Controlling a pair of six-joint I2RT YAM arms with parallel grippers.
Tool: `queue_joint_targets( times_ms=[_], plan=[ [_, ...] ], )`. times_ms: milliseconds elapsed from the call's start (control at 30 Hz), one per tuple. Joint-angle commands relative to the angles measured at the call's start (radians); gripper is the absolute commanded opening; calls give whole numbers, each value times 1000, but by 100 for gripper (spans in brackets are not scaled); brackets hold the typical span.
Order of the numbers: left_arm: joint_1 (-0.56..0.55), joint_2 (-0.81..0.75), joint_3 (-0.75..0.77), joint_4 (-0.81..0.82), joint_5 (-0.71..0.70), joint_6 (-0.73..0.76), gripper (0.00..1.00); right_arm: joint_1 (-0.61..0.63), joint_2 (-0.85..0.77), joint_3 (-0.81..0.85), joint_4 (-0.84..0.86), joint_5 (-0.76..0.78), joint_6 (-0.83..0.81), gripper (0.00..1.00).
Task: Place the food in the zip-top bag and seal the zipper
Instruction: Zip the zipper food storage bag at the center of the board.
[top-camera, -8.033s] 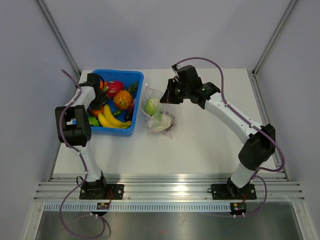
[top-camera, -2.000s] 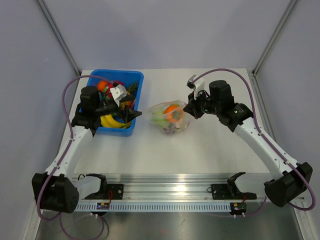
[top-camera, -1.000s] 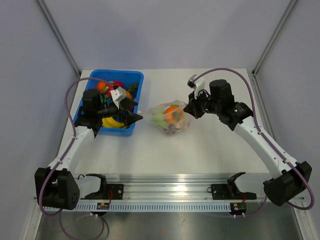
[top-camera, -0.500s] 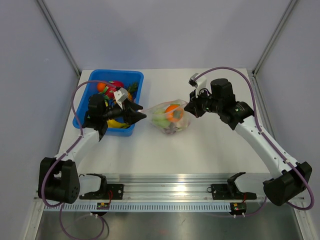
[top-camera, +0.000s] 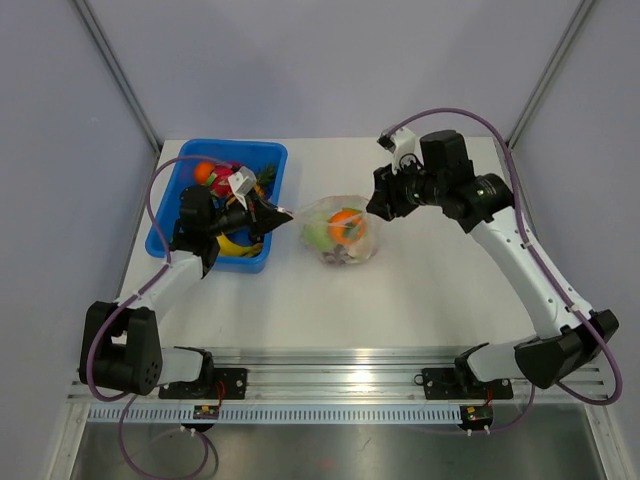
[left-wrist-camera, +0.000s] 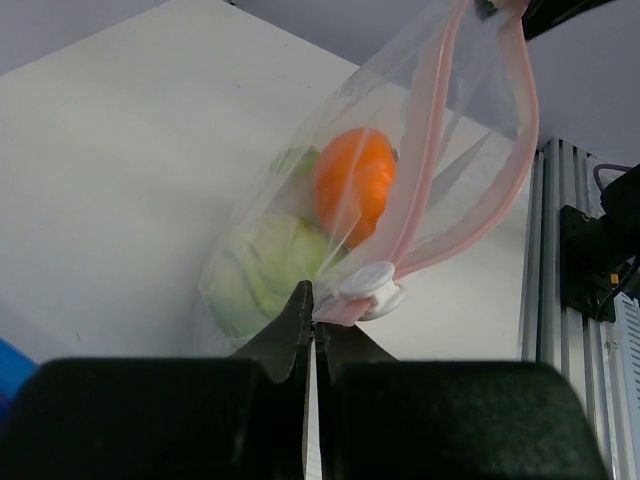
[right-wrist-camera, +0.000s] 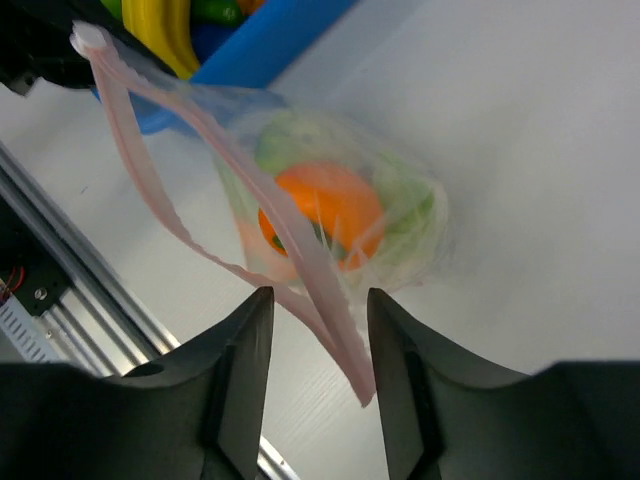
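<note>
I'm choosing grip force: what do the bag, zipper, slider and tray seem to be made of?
Bag: thin clear plastic film, glossy; it crinkles and the orange shows through it.
Zipper: flexible pink plastic strip, slightly translucent; it curves in a loop.
Slider: white plastic, smooth, probably hard.
Tray: blue plastic, likely rigid and moulded; even colour, straight rim.

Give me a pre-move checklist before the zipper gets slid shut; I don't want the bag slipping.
1. Left gripper clamped on the clear crinkly zip-top bag at its corner, beside the white slider: ok.
2. Right gripper gripping the opposite end: not ok; fingers apart, pink-red zipper strip loose between them.
3. Zipper closed: not ok; the mouth gapes.
4. Orange toy fruit and pale green cabbage inside the bag: ok.
5. All food bagged: not ok; yellow bananas lie in the blue rectangular plastic tray.
</note>
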Motion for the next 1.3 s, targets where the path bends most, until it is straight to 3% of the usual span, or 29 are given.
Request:
queue_joint_targets(
  times_ms=[0, 33, 67, 167, 400, 500, 867, 1267],
  plan=[
    [-1, -14, 49, 59, 7, 1, 0, 104, -11, 241, -103, 153, -45, 51],
    [-1, -10, 47, 65, 21, 1, 0, 155, 5, 284, -142, 295, -72, 51],
    [-1, -4, 50, 67, 54, 1, 0, 234, 28, 376, -166, 332, -124, 52],
    [0, 6, 84, 18, 91, -15, 0, 308, 155, 528, -245, 321, -187, 49],
    [0, -16, 106, -60, 121, 10, 0, 491, 388, 648, -216, 327, -317, 50],
    [0, -14, 116, -90, 125, 13, 0, 507, 463, 717, -237, 344, -301, 49],
    [0, -19, 109, -97, 145, 18, 0, 508, 453, 547, -52, 356, -240, 42],
    [0, -5, 112, -94, 164, 15, 0, 508, 447, 492, 60, 445, -238, 33]
  ],
)
